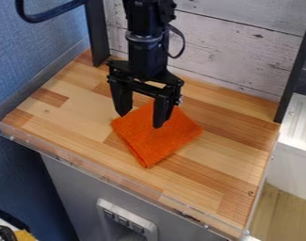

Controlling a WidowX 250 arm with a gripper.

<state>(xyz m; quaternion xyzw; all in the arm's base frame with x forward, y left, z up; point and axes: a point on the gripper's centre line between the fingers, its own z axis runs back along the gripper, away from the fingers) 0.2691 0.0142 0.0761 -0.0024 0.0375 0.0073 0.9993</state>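
With its fingers spread apart, the hand is at the upper part of the folded orange cloth on the wooden surface, seemingly lining up on it, and gripping would call for fabric between both fingertips before closing.

The work surface is viewed obliquely from above, from the near side of the pincer, with the camera faced downward and toward the pale plank wall behind it. From a moderate distance, the wooden counter beneath the pincer is framed nearly whole, its near edge being set aslant across the view.
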